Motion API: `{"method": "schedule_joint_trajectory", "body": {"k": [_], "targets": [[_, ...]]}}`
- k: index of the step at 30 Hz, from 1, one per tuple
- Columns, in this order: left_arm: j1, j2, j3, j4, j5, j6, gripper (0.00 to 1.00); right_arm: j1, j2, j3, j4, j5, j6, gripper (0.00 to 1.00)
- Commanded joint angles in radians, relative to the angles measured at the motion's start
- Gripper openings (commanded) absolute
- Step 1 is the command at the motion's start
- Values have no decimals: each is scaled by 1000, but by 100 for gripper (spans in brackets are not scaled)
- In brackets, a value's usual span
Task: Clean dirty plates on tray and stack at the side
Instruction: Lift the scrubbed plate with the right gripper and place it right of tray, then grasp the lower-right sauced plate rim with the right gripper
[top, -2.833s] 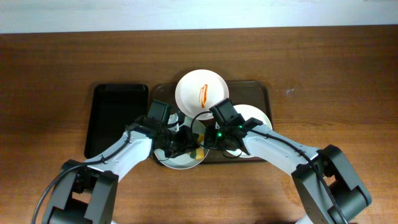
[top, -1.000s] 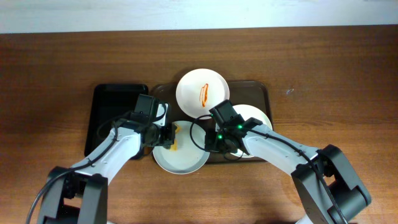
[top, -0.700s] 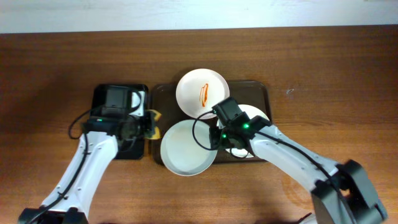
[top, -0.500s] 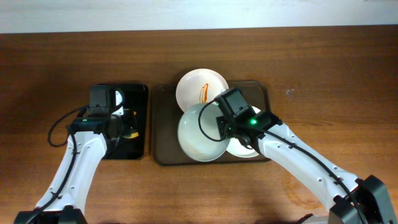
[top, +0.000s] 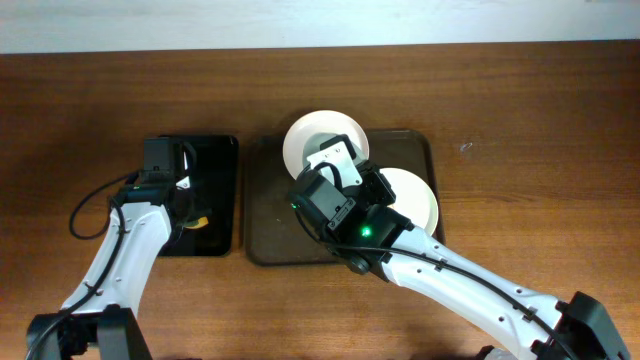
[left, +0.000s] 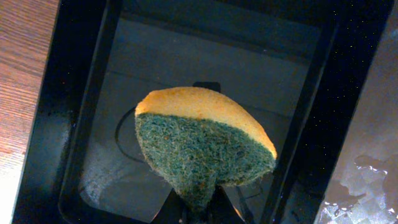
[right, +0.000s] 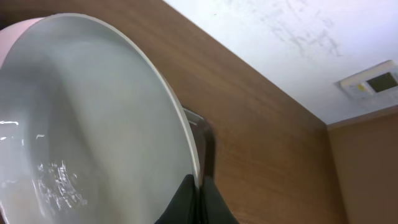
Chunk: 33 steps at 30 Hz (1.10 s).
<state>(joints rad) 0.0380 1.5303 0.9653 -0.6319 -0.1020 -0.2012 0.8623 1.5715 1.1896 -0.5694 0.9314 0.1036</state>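
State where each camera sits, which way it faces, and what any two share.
Overhead: above the table, looking straight down; left arm and right arm show, plus the tray and black tray.
Left wrist: on the left arm, looking down into the black tray; left gripper pinches the sponge.
Right wrist: on the right arm, tilted up towards the wall; right gripper clamps a plate by its rim.
Shared: overhead and left wrist both show the sponge and black tray.

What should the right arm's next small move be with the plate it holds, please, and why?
Probably carry the plate off the brown tray toward the table at its right and lower it flat. The right claw pinches its rim, holding it tilted, and its face shows only a wet sheen, no sauce streak, so it looks wiped.
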Motion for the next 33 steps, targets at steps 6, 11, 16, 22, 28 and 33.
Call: {"method": "schedule_joint_trajectory", "body": {"k": [6,11,16,22,28,33], "targets": [[4,5,18,2,-8,13,0,-21,-21,25,-56,-78,245,4],[4,5,18,2,-7,13,0,-364,-116,29,-135,-452,411,4],[4,5,18,2,-7,13,0,-881,-150,26,-267,-764,409,4],[4,5,18,2,-7,13,0,-1245,29,24,-267,-872,315,4],[4,5,18,2,-7,13,0,-1288,48,26,-220,-1126,157,38],[4,5,18,2,1,13,0,-1226,27,26,-422,-1372,39,40]]}}
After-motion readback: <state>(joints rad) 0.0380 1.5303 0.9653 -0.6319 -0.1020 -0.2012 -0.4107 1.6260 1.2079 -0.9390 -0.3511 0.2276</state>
